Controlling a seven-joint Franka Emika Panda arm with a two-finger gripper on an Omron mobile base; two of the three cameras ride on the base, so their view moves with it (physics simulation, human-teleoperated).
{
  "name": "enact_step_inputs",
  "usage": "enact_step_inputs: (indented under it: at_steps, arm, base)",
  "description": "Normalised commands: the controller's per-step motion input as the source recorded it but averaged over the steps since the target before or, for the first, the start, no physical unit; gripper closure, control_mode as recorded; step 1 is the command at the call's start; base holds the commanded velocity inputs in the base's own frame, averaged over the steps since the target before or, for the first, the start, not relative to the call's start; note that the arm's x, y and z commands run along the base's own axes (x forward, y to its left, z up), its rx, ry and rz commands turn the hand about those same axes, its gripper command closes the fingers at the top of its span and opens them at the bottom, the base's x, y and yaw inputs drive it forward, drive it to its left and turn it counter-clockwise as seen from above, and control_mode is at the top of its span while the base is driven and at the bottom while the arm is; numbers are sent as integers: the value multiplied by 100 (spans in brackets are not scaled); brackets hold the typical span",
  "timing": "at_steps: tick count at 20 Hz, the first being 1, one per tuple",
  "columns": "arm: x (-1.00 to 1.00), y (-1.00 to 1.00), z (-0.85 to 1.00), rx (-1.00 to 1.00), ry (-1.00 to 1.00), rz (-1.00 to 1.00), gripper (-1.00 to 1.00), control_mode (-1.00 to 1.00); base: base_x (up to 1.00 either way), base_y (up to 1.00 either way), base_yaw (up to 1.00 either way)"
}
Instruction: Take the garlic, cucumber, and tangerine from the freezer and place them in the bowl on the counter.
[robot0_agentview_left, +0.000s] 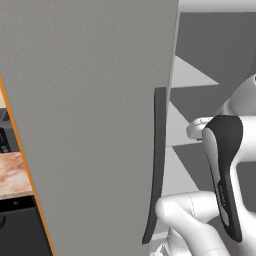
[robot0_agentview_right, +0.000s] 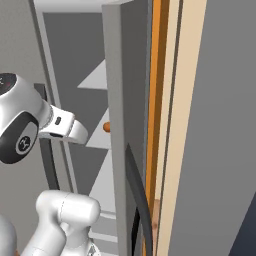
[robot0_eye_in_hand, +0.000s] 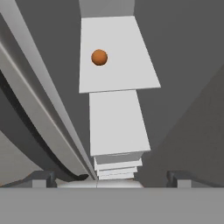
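Tangerine (robot0_eye_in_hand: 99, 57) is sitting alone on a pale grey shelf (robot0_eye_in_hand: 118, 70) inside the freezer (robot0_agentview_left: 90, 125); in the right base view we're seeing just an orange sliver of it (robot0_agentview_right: 106, 127) past the door edge. We're looking at more pale shelves stepping toward the hand camera, nothing lying on the parts we can see. Freezer door is standing open, dark handle strip (robot0_agentview_left: 158, 165) running down its edge. End effector (robot0_eye_in_hand: 111, 177) is pointing into the freezer, fingers spread wide and gripping nothing, well apart from the tangerine. Arm is reaching forward past the door edge, wrist at about the tangerine's shelf level in the right base view. Counter (robot0_agentview_left: 14, 175) is showing as a marbled pinkish strip at far left, behind the door.
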Motion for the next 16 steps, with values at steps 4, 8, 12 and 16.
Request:
enact_step_inputs:
  at_steps: [4,8,12,16]
  arm:
    - [0,0,0,0,0,0,-100,-100]
    - [3,2,-21,0,-7,2,-100,-100]
    - [14,3,-34,0,-5,9,-100,-100]
    - [20,3,-27,0,-5,10,-100,-100]
  base:
    - [0,0,0]
    - [0,0,0]
    - [0,0,0]
    - [0,0,0]
